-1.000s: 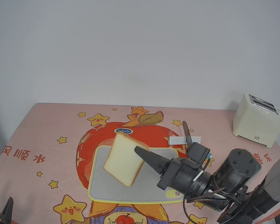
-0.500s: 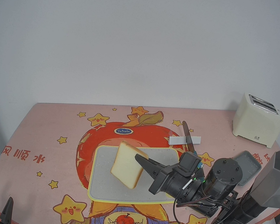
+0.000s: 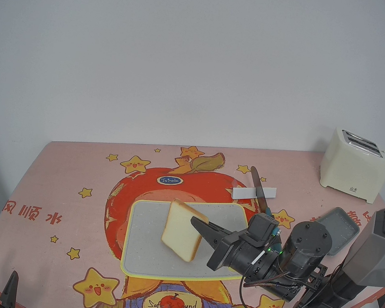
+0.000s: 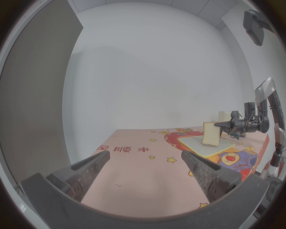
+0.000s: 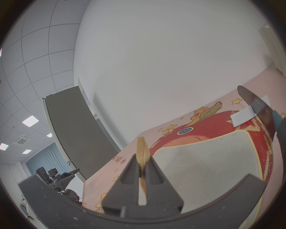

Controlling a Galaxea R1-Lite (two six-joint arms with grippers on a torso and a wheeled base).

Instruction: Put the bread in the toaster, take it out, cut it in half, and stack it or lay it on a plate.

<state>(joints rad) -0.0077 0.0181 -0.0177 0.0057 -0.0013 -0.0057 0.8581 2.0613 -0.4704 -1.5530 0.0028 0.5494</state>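
My right arm [image 3: 313, 240] is dark grey, its round joint screwed, black cables looping beneath; my fingers [image 3: 207, 228] are tapered wedges

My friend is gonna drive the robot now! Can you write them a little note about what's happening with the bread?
Left gripper: open, empty, low by the table's left edge, away from the work.
Right gripper: shut on the bread, which is held on edge and tilted, low over the board.
Knife: on the table behind the board. Plate: right of the board. Toaster: far right corner.
Done: bread gripped, whole; toasted or not, cannot tell.
Left: lay it on the board, cut it in half, put the halves on the plate.
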